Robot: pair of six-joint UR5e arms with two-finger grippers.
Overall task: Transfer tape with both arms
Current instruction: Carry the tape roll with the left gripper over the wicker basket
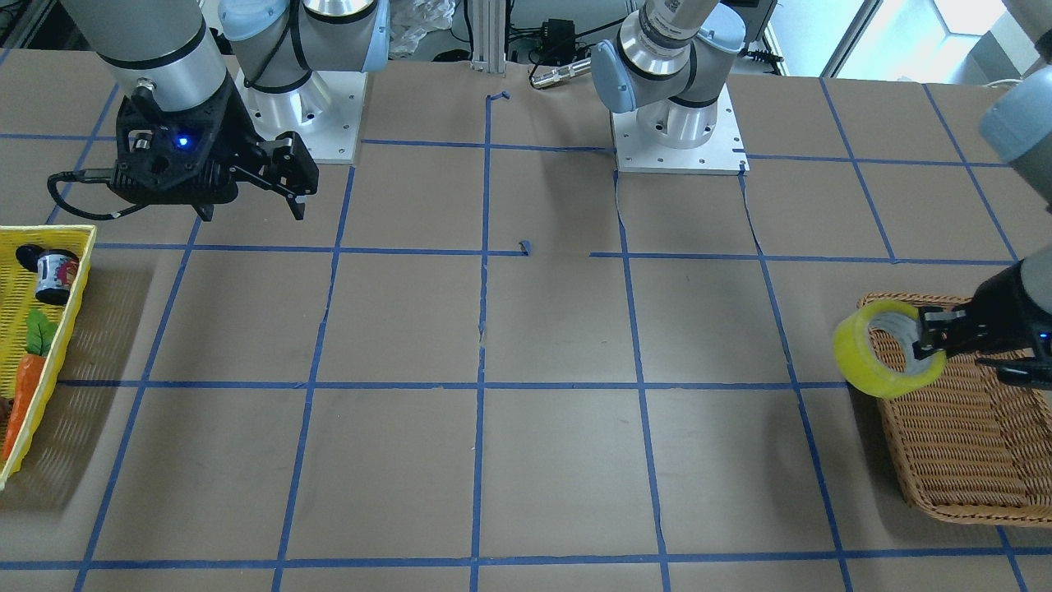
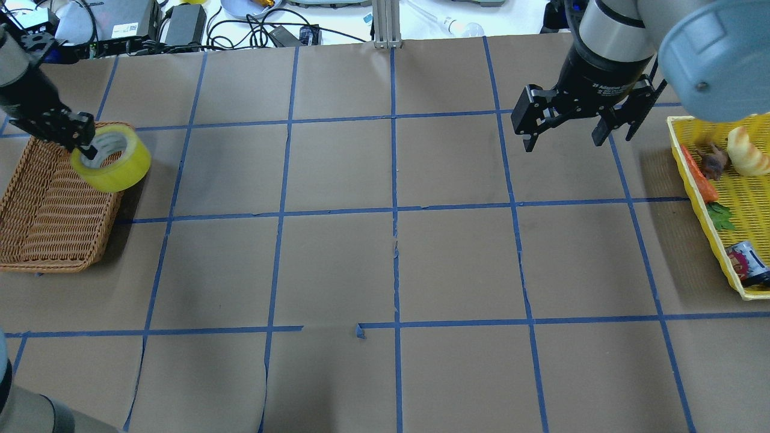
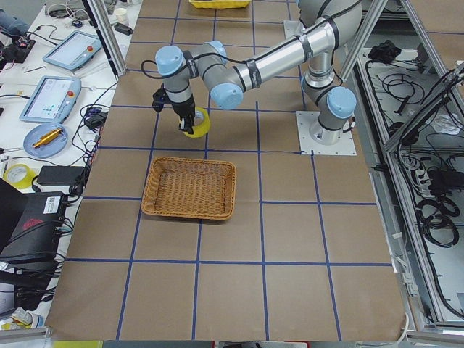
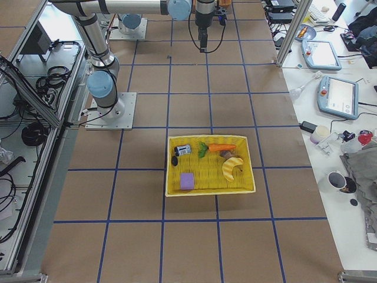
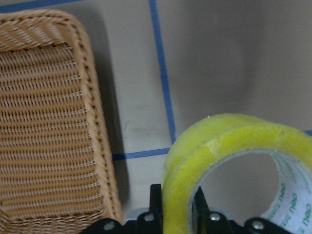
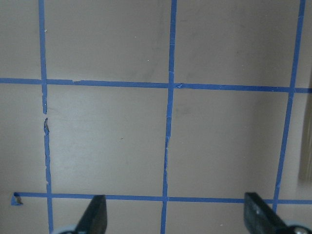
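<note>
Gripping the tape [image 2: 114, 165] by its wall, one finger inside the ring, the left hand [image 2: 90, 147] holds it raised just beside a corner of the wicker basket [image 2: 54, 228]. The right hand [image 2: 565, 144] hangs with its fingers spread above the tabletop [image 2: 337, 264], near the yellow tray [image 2: 752, 198].

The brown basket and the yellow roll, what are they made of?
The basket looks like woven wicker or rattan: matte tan strands crossing in rows. The tape roll looks like shiny, see-through yellow plastic film wound in layers on a pale core, maybe cardboard.
</note>
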